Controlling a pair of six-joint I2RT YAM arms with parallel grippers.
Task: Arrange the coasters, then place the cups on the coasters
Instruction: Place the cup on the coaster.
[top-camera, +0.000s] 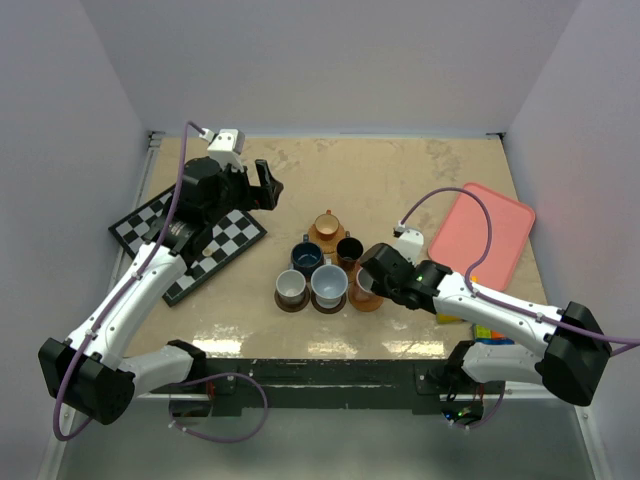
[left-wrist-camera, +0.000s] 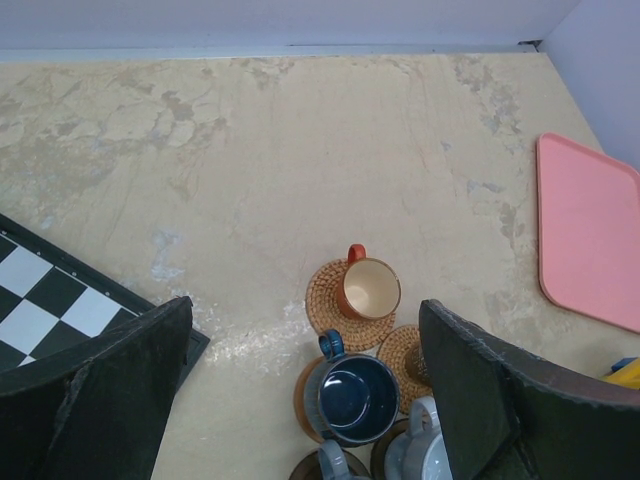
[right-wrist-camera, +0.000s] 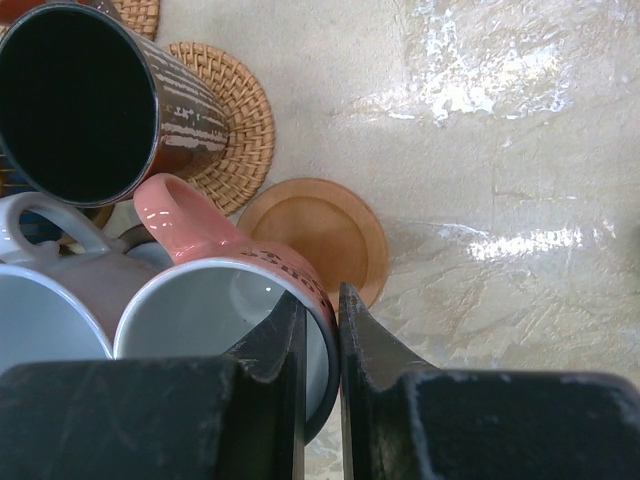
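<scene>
Five cups stand on coasters mid-table: an orange cup (top-camera: 327, 225) on a woven coaster (left-wrist-camera: 330, 305), a black cup (right-wrist-camera: 85, 100) on another woven coaster (right-wrist-camera: 235, 120), a dark blue cup (left-wrist-camera: 357, 397), and two pale cups (top-camera: 291, 287) (top-camera: 329, 283) on dark coasters. My right gripper (right-wrist-camera: 320, 305) is shut on the rim of a pink-sided cup (right-wrist-camera: 200, 310), one finger inside and one outside. This cup hangs by a bare smooth orange coaster (right-wrist-camera: 320, 232) at the cluster's right front. My left gripper (top-camera: 262, 187) is open and empty, up behind the cluster.
A pink tray (top-camera: 490, 235) lies at the right. At the left, under the left arm, lies a black-and-white chessboard (top-camera: 190, 240). Small coloured pieces (top-camera: 490, 332) sit near the right arm's base. Walls enclose the table on three sides.
</scene>
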